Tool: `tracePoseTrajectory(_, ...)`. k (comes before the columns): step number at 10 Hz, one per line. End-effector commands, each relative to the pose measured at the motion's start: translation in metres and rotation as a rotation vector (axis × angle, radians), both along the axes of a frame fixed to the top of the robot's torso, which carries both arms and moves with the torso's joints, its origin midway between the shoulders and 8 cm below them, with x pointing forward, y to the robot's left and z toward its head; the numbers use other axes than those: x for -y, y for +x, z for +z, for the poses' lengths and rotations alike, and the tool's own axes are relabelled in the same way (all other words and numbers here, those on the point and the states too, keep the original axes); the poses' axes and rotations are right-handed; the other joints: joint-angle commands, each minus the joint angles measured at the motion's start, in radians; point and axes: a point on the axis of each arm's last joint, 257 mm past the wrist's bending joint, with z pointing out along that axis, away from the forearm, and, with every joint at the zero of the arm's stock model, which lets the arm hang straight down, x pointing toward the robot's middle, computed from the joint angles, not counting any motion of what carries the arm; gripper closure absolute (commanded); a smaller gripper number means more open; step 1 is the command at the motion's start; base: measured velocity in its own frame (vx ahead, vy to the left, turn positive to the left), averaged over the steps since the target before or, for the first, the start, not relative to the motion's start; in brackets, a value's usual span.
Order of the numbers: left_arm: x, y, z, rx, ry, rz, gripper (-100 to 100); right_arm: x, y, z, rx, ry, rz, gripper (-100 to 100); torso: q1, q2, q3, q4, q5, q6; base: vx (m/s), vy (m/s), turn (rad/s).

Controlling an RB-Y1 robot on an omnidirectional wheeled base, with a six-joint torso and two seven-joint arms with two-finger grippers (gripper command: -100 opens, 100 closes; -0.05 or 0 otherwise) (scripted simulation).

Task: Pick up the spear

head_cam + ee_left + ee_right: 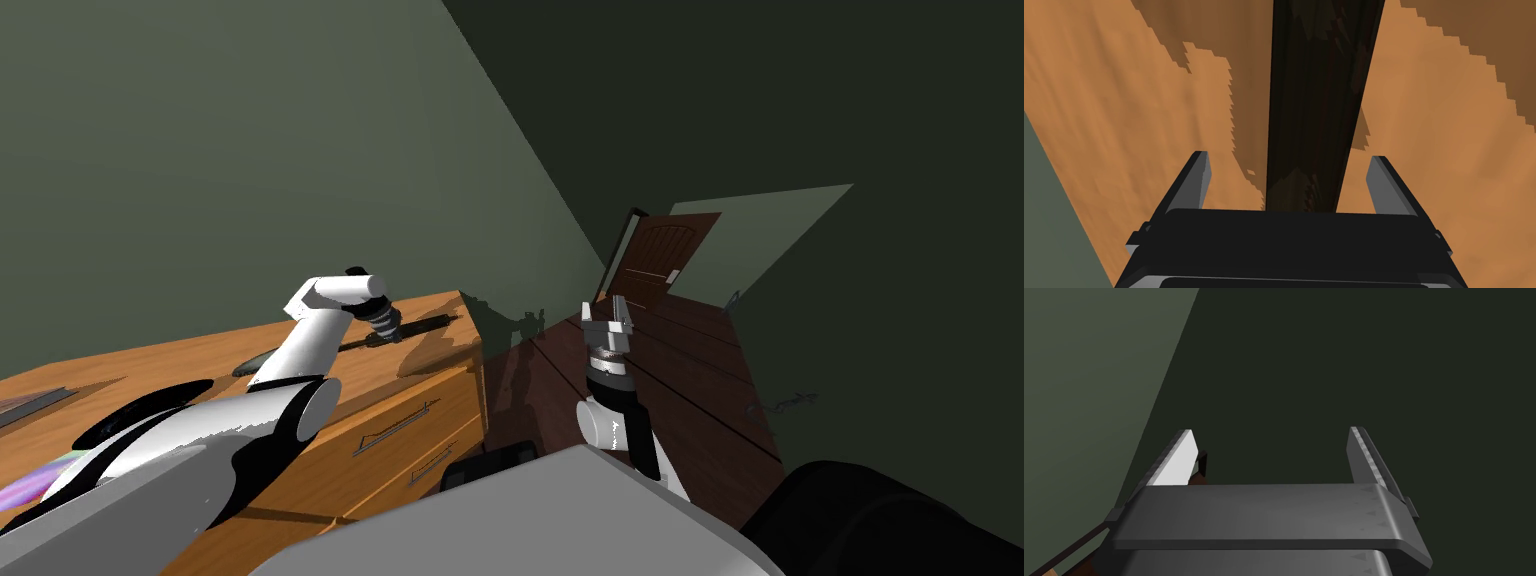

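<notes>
**Left tool spread wide over the spear on the dresser**

One wooden dresser (420, 400) stands against the green wall (220, 150). Two drawer handles (398, 428) show on its front. Beside it the dark plank floor (700, 380) runs to one brown door (655, 260) in the far corner. Toward the dresser's left end a flat grey thing (35, 405) lies on top, too small to name. Between the left tool and the spear nothing stands in the way.

There is one spear (1319, 100), dark and long, lying flat on the orange-brown dresser top. In the head view the left arm reaches over that top, and the left tool (388, 330) points down at the wood.

In the left wrist view the left tool (1290, 157) straddles the spear's shaft, which runs from the tool's dark body straight out between the two fingers (1199, 180). The fingers stand wide apart. Bare wood shows on each side between shaft and finger, so neither blade touches it.

The right tool (608, 315) is raised over the floor, well apart from the dresser. In its own wrist view the right tool (1271, 432) has both fingers spread wide with nothing between them.
</notes>
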Motion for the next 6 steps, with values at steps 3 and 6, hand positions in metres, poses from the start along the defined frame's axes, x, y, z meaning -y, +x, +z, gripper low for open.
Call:
tracePoseTrajectory(3, -0.036, -0.021, 0.005, 0.013, 0.031, 0.002, -100, 0.000, 0.000, 0.000, 0.000, 0.000, 0.000, 0, -0.002, -0.001, 0.000, 0.000, -0.001, 0.000, 0.032, -0.084, -0.009)
tracePoseTrajectory(6, -0.054, -0.037, 0.003, 0.006, 0.044, 0.008, -100, 0.000, 0.000, 0.000, 0.000, 0.000, 0.000, 0, -0.001, -0.001, 0.000, 0.000, -0.001, 0.000, 0.023, -0.062, -0.004)
